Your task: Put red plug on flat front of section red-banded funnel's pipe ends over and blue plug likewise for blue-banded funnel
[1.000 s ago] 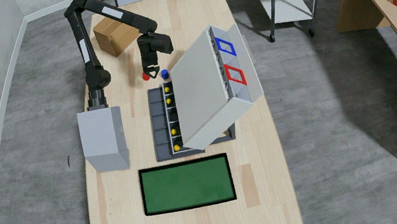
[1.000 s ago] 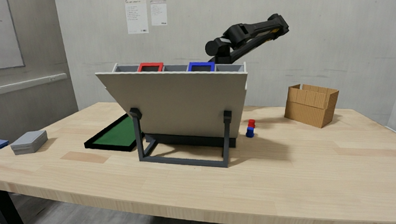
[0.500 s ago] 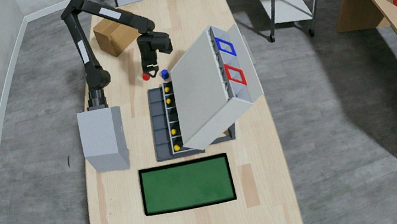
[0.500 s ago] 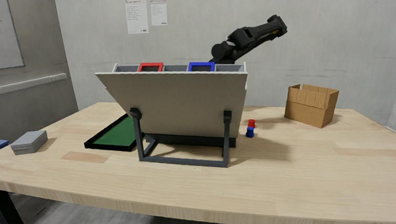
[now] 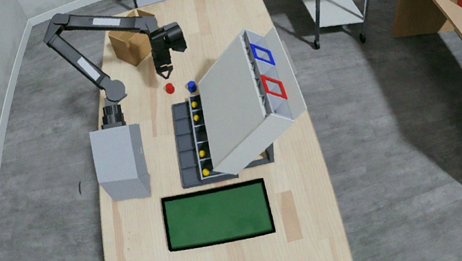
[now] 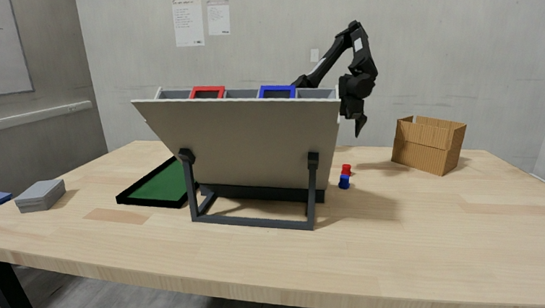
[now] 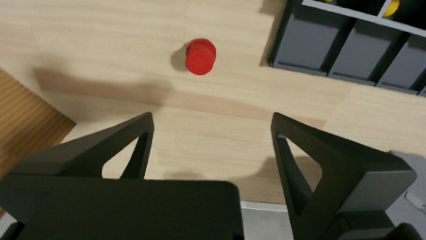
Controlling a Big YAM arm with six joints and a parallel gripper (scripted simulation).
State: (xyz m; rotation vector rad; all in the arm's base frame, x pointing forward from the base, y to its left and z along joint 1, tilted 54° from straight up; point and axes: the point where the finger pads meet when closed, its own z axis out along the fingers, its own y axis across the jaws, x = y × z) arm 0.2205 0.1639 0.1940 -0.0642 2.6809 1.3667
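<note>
The red plug [image 5: 169, 88] [image 6: 346, 168] [image 7: 200, 56] stands on the table beside the blue plug [image 5: 191, 86] [image 6: 344, 181], both just beyond the end of the dark sectioned tray [image 5: 185, 144] [image 7: 345, 50]. My gripper [image 5: 164, 72] [image 6: 360, 128] [image 7: 212, 119] is open and empty, hanging above the table a little short of the red plug. Yellow marbles [image 5: 194, 103] lie in several of the tray's back sections. The sloped grey cover [image 5: 232, 108] [image 6: 241, 142] carries the red-banded funnel [image 5: 274, 86] [image 6: 206, 91] and the blue-banded funnel [image 5: 262, 54] [image 6: 277, 91] along its top.
A cardboard box [image 5: 130, 40] [image 6: 427, 144] stands behind the gripper. A green mat with a black border [image 5: 217, 214] [image 6: 156, 185] lies past the tray's other end. A grey block [image 5: 120, 161] holds the arm's base. A small grey box [image 6: 40, 195] lies near the table's left edge.
</note>
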